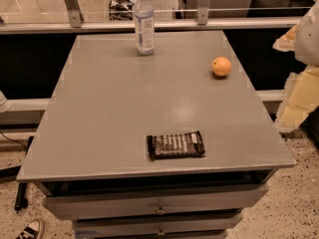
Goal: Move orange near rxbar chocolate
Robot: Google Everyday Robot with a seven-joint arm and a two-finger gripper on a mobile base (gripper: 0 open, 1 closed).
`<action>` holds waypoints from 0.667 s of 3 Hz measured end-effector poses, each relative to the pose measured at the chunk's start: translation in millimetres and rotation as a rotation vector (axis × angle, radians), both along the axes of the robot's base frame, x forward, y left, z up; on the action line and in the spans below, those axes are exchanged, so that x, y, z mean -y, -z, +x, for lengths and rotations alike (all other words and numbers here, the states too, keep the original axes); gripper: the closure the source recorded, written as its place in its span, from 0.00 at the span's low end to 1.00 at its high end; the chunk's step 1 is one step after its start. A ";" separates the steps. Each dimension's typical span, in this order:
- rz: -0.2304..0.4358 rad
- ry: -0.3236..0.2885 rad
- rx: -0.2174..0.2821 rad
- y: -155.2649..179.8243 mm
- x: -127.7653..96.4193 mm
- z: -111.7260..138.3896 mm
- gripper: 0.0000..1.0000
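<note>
Camera view, looking down on a grey worktop [114, 108]. Orange [222, 66] sits toward the back right, close to the right edge, on its own. Chocolate bar [175, 145] in a dark wrapper lies flat near the front edge, roughly centred, long side parallel to that edge. Orange and bar well apart. Clear water bottle [144, 21], white cap, upright at back centre, left of the orange. Gripper [298, 96] pale, at right margin, beyond the worktop's right side; fully open. Drawers [159, 203] under the front edge. Sneaker [30, 229] on floor, lower left.
</note>
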State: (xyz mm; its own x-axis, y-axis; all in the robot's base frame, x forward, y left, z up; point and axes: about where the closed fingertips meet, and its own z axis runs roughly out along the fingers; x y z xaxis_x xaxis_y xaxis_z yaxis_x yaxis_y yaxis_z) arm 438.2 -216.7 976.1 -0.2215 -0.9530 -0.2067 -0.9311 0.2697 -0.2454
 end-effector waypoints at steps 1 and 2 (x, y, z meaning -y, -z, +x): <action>0.007 0.006 0.013 -0.3 0.1 1.8 0.00; 0.015 0.033 0.057 13.6 3.7 20.7 0.00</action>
